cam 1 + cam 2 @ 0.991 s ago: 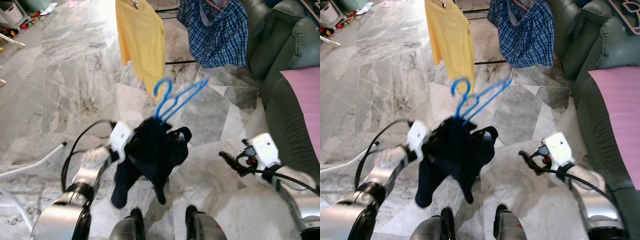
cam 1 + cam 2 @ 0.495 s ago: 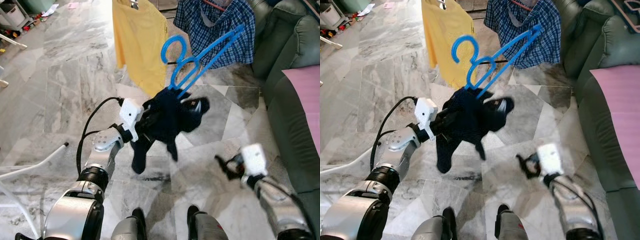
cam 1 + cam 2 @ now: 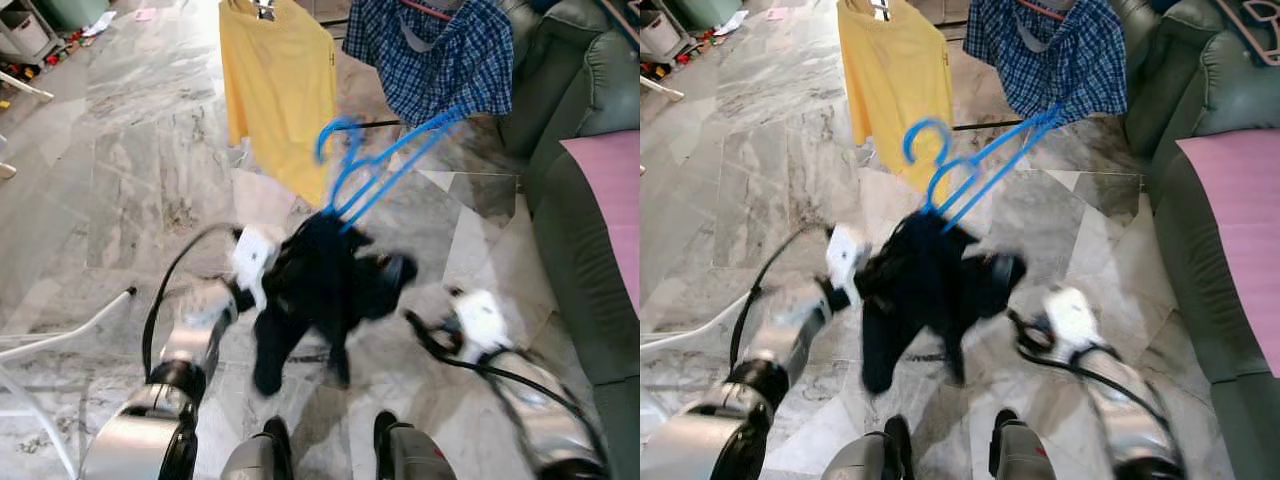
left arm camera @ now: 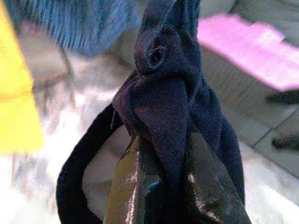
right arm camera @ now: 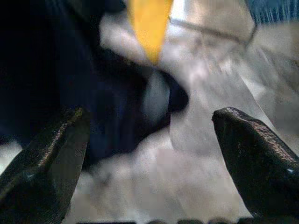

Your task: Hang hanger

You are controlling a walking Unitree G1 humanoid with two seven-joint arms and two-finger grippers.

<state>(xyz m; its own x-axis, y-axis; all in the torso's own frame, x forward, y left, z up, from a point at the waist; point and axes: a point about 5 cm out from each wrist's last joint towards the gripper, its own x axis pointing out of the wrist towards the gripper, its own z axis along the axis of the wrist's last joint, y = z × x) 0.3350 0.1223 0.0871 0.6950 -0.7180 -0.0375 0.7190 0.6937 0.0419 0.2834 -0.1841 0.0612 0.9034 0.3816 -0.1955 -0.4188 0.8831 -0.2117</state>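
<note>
So your left pincer (image 4: 159, 186) was pinching a bunched-up dark navy garment (image 3: 320, 290), with the two black fingers (image 4: 131, 186) pressed in on a fold of the cloth in the left wrist view. That garment was draped on a bright blue plastic hanger (image 3: 385, 170), and the whole thing was held up in front of you, over the grey marble tile floor (image 3: 130, 170). The hanger stuck out of the top of the cloth, tilted, with its hook (image 3: 335, 135) pointing up toward the yellow t-shirt (image 3: 280, 85) hanging further back. The hook looked close to the yellow shirt's lower edge, but I couldn't tell if it touched, since that part was blurry. Right beside the yellow shirt hung a blue plaid shirt (image 3: 435, 55), and the hanger's far arm reached up toward its bottom hem. Your right pincer (image 5: 149, 154) was spread wide, both fingers well apart with nothing between them, and it sat low on your right, near the dangling end of the navy garment without touching it. Along your right side there was a dark green sofa (image 3: 580, 90) with a pink cushion (image 3: 610, 200) on it. A white tube frame (image 3: 60, 335) lay on the floor off to your left, and your own two feet (image 3: 330, 450) were at the bottom of the head view.
</note>
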